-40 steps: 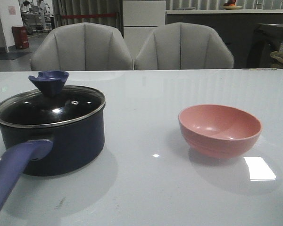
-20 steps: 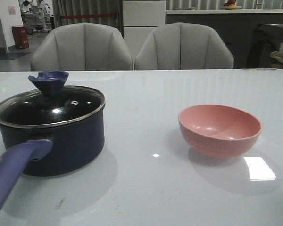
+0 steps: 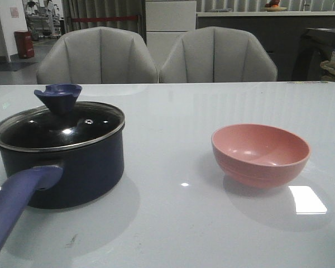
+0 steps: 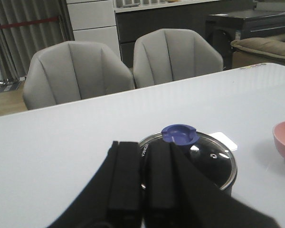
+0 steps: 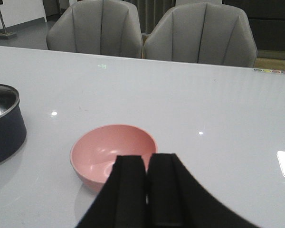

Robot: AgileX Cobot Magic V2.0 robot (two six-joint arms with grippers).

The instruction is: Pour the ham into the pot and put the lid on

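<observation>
Pot (image 3: 67,162) wearing one lid (image 3: 58,124), one pink bowl (image 3: 261,153), two chairs (image 3: 96,56), both end effectors (image 4: 142,190) (image 5: 147,190) clenched

2 grey padded chairs (image 3: 96,56) (image 3: 218,54) stand side by side behind the glossy white table's (image 3: 173,223) far edge. Beyond them are a white cabinet (image 3: 170,19), a dark counter (image 3: 251,30) and a red bin (image 3: 24,44).
</observation>
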